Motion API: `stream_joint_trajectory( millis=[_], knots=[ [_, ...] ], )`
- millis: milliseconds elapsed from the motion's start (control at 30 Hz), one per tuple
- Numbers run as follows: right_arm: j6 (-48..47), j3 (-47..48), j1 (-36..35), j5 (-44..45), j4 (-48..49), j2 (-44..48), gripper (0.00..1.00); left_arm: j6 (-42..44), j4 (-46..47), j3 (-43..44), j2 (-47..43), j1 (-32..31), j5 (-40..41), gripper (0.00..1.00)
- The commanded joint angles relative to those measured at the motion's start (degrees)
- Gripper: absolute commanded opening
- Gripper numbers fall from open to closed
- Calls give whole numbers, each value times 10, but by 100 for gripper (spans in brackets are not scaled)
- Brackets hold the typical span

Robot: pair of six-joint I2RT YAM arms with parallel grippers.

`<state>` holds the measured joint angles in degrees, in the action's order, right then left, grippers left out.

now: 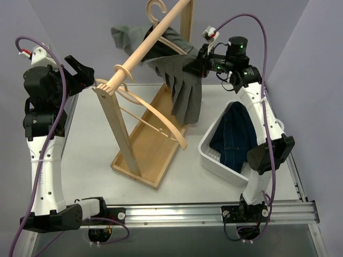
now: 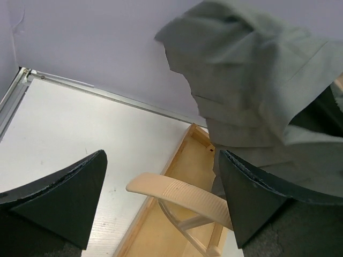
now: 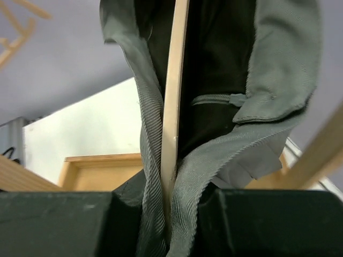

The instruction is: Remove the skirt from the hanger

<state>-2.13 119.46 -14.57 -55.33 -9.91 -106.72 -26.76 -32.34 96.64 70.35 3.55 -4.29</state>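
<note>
A grey pleated skirt (image 1: 185, 88) hangs on a wooden hanger (image 1: 161, 32) unhooked from the rack's slanted rail (image 1: 144, 45). My right gripper (image 1: 194, 65) is shut on the skirt's waistband and the hanger's arm; in the right wrist view the cloth (image 3: 214, 160) and the wooden arm (image 3: 174, 96) run down between the jaws. My left gripper (image 1: 86, 75) is open and empty at the rail's near end. In the left wrist view its fingers (image 2: 69, 198) flank an empty hanger's end (image 2: 177, 195), apart from it, with the skirt (image 2: 252, 91) beyond.
The wooden rack's base tray (image 1: 147, 152) lies in the middle of the table, with an empty hanger (image 1: 155, 115) hanging low on the rail. A white bin (image 1: 211, 155) holding blue denim (image 1: 233, 136) stands at the right.
</note>
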Motion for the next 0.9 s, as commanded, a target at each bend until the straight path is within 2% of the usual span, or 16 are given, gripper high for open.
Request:
stream_joint_trajectory(
  millis=[0, 167, 367, 400, 500, 567, 733, 867],
  knots=[
    [45, 39, -34, -88, 81, 16, 0, -4, 15, 28, -2, 4, 10, 94],
    [49, 67, -78, -57, 76, 7, 0, 11, -21, 65, 19, 4, -6, 94],
    [59, 66, -109, -24, 62, -6, 0, 29, 23, 68, 1, 4, -84, 100],
    [60, 49, -114, -2, 60, -4, 0, 32, 31, 75, 2, 4, -122, 91],
    [78, -10, -128, 7, 76, 13, 0, 27, -2, 125, 24, 4, -137, 87],
    [71, -45, -145, 28, 81, 35, 0, 26, -20, 147, 37, 4, -146, 86],
    [56, -152, -186, 95, 86, 77, 0, 14, -13, 128, 37, 4, -153, 85],
    [106, -229, -210, 103, 198, 107, 0, 24, -22, 114, 39, 8, -145, 87]
  ],
)
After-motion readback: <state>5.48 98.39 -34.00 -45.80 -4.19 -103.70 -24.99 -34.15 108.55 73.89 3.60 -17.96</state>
